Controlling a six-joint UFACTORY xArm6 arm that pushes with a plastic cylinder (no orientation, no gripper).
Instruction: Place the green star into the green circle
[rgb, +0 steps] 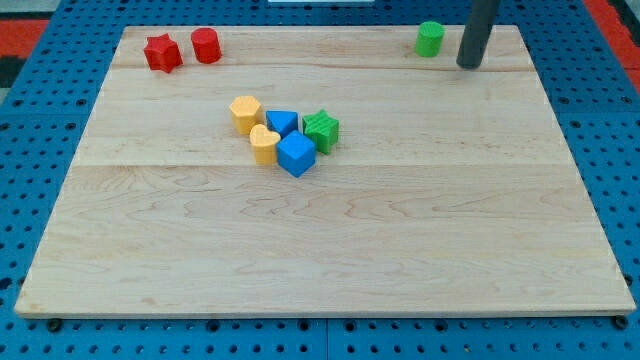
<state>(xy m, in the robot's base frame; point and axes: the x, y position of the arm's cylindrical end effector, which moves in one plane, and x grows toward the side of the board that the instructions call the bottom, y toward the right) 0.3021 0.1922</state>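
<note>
My tip (468, 64) – bare rod, holding nothing – just right of green circle (430, 39). Green star (322, 131) well down-left, touching blue blocks; probably light, rigid, slides readily – push lower-left face.

No readable text, label, number or sign shows anywhere.

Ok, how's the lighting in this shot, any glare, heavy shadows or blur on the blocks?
Camera view: even, soft light, no glare on the wooden board; only faint shadows under the green star and green cylinder; blocks sharp; the rod, down to my tip, looks slightly soft.
</note>
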